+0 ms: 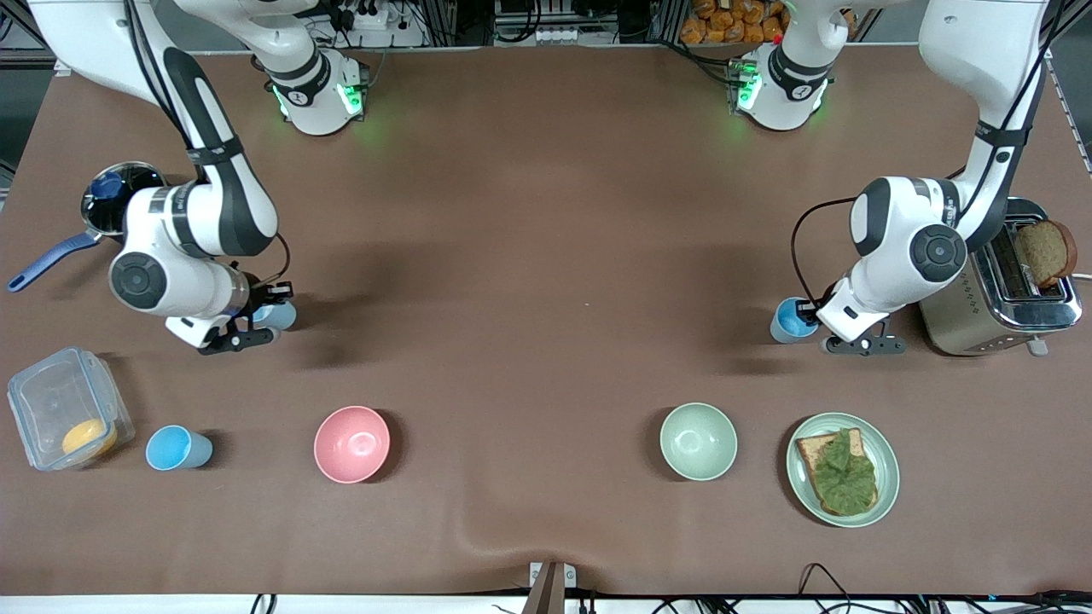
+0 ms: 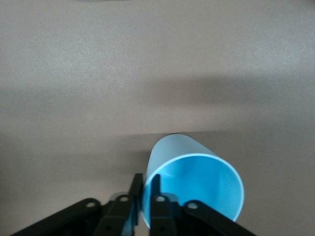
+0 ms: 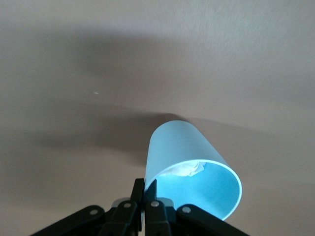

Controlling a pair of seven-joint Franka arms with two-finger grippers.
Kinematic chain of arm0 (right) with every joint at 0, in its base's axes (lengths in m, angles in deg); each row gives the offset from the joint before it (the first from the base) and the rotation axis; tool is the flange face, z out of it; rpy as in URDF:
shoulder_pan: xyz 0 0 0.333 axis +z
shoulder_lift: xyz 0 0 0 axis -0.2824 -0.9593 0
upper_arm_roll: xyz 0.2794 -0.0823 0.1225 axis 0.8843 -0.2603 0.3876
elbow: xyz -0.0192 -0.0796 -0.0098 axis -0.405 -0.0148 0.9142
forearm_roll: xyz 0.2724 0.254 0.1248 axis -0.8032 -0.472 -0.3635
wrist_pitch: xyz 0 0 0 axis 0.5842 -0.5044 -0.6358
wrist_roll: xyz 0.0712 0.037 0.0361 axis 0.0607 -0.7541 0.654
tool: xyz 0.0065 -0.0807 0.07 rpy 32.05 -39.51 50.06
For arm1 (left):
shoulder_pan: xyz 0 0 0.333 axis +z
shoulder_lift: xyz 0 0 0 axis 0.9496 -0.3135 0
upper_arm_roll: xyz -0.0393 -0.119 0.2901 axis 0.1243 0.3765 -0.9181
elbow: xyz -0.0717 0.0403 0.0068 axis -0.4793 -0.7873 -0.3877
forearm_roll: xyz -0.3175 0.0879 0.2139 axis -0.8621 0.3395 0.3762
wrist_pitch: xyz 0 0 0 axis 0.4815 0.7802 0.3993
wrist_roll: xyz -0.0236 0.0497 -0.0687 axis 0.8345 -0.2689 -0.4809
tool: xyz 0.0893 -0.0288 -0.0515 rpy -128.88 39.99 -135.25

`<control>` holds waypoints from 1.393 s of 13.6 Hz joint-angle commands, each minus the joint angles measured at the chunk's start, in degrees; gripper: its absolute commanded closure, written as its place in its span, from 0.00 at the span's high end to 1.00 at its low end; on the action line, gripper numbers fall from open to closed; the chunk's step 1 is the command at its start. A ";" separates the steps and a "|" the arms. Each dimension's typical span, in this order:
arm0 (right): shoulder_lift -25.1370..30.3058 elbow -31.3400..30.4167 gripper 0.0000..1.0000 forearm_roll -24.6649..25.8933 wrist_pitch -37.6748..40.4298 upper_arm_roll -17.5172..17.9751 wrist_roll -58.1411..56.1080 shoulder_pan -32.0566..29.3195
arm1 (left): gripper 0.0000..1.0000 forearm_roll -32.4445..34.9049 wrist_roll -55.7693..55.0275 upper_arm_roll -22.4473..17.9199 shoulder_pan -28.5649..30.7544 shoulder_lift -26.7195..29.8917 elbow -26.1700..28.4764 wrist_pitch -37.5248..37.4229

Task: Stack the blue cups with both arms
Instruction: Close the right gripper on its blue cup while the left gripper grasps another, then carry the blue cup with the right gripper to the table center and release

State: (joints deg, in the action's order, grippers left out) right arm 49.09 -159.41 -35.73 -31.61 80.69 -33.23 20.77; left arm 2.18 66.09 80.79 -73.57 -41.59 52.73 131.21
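A pale blue cup [image 1: 280, 315] sits toward the right arm's end of the table. My right gripper [image 1: 266, 317] is shut on its rim. In the right wrist view one finger is inside the cup [image 3: 187, 157] and one outside, with the gripper [image 3: 146, 186] pinching the wall. A brighter blue cup [image 1: 790, 321] sits toward the left arm's end, beside the toaster. My left gripper [image 1: 812, 319] is still closing on its rim the same way, as the left wrist view shows on the cup [image 2: 192, 172] and gripper [image 2: 146, 184]. I cannot tell whether either cup is lifted off the table.
Another blue cup [image 1: 177, 448] stands beside a clear lidded box [image 1: 51, 401], nearer the front camera. A pink bowl [image 1: 351, 443], a pale green bowl [image 1: 698, 441] and a plate [image 1: 890, 467] with topped toast line the front. A toaster [image 1: 990, 298] and a pot [image 1: 111, 200] flank the arms.
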 commanded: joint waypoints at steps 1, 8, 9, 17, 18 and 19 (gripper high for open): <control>-0.61 6.09 0.00 -0.31 6.69 -0.01 1.93 2.13 | 0.00 0.72 -1.40 0.00 -0.01 0.82 0.14 0.95; -6.13 16.81 0.00 -8.81 9.52 0.08 26.99 22.77 | 0.00 0.63 -0.35 0.09 0.52 5.57 -3.01 -1.23; -8.32 19.35 0.00 -11.71 9.52 -0.01 27.52 24.97 | 0.00 0.63 -0.35 0.09 0.35 6.01 -4.94 -3.51; -20.12 28.69 0.00 -14.02 -0.58 0.08 39.56 35.88 | 0.00 -0.25 -4.20 5.00 -0.18 5.40 -21.29 -21.62; -20.38 28.95 0.00 -14.02 -0.85 0.08 40.18 36.33 | 0.00 -0.25 -6.56 6.14 -0.18 5.49 -21.82 -22.07; -20.91 29.39 0.00 -14.02 -1.11 0.08 40.53 36.51 | 0.00 -0.25 -8.94 7.63 -0.18 5.49 -22.18 -22.33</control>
State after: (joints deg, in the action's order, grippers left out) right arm 29.36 -132.51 -48.49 -33.08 81.47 5.90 56.49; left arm 2.18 61.06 86.32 -73.69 -35.46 32.58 110.76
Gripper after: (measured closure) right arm 0.965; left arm 0.974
